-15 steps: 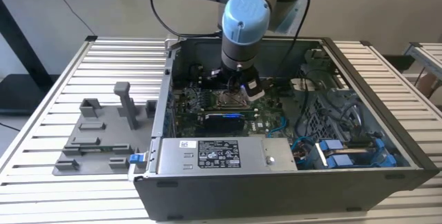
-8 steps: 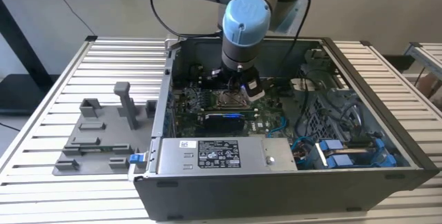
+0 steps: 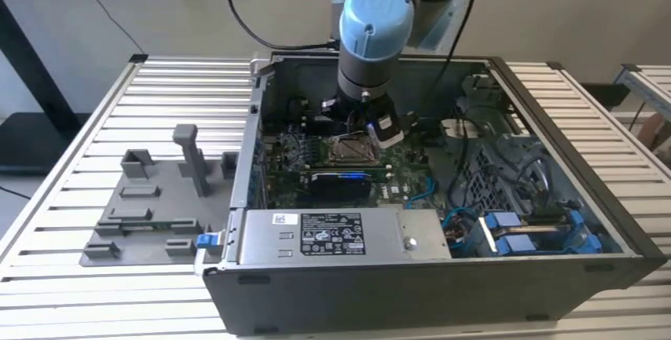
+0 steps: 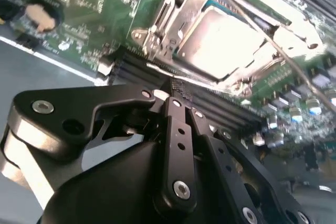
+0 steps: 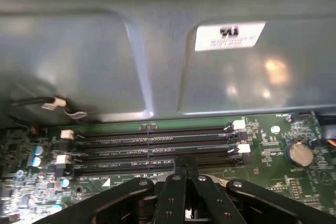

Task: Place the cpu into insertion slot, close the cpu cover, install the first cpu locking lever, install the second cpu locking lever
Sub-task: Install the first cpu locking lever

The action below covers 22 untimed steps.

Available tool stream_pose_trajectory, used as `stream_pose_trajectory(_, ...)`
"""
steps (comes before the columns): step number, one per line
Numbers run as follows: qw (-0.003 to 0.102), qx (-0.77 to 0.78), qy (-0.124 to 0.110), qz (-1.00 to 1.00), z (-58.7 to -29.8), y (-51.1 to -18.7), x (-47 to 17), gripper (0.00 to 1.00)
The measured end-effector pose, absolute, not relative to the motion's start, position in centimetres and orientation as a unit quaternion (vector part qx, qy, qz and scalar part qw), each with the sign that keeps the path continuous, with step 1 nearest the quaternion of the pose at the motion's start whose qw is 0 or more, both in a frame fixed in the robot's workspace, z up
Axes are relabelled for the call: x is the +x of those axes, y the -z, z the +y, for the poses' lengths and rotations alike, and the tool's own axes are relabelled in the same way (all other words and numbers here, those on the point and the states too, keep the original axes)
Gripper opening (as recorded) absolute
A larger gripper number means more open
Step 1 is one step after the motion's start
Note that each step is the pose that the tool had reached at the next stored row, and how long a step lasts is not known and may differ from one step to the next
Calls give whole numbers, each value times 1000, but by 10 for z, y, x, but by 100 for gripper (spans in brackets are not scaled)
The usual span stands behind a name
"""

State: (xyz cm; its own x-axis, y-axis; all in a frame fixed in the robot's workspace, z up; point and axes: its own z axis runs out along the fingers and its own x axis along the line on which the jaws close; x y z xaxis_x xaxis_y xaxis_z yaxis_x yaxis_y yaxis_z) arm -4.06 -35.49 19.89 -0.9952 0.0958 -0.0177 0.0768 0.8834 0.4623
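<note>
1. Cpu [image 4: 226, 38] is lying flat in the slot [image 3: 347, 150], near the middle of the green board [image 4: 89, 3]. Its pale metal top is showing through the window of the cover [image 4: 168, 22], which is lying down over it.
2. A thin wire lever [image 4: 273, 43] is crossing over one corner of the cpu.
3. Jaws are closed tip to tip, gripping nothing. In both wrist views they are sitting over the black memory slots [image 5: 157, 145], just beside the cover's edge; I cannot tell whether they are touching.
4. The arm [image 3: 369, 34] is reaching down at a slant into the open case [image 3: 419, 293].
5. The case is standing on the slatted surface [image 3: 126, 96], toward the exterior view's right edge, and a grey fixture [image 3: 147, 214] is lying near the left edge.
</note>
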Motion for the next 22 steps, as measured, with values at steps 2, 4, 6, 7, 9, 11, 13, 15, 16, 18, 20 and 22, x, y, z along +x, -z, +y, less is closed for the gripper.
stream_pose_trajectory(2, 20, 45, -238, 970, -355, -204, -44, 11)
stream_pose_trajectory(4, 20, 45, -238, 970, -355, -207, -49, 11)
stream_pose_trajectory(6, 20, 45, -238, 970, -355, -207, -57, 11)
stream_pose_trajectory(7, 20, 45, -238, 970, -355, -207, -62, 11)
stream_pose_trajectory(9, 21, 45, -238, 970, -355, -207, -70, 11)
stream_pose_trajectory(11, 23, 45, -239, 970, -355, -207, -77, 11)
stream_pose_trajectory(13, 24, 44, -239, 970, -356, -206, -83, 11)
stream_pose_trajectory(15, 25, 44, -238, 970, -356, -204, -86, 11)
stream_pose_trajectory(16, 25, 44, -238, 970, -356, -204, -86, 11)
stream_pose_trajectory(18, 26, 44, -238, 970, -357, -202, -86, 11)
stream_pose_trajectory(20, 27, 43, -237, 970, -357, -200, -86, 11)
stream_pose_trajectory(22, 29, 43, -236, 970, -357, -198, -86, 11)
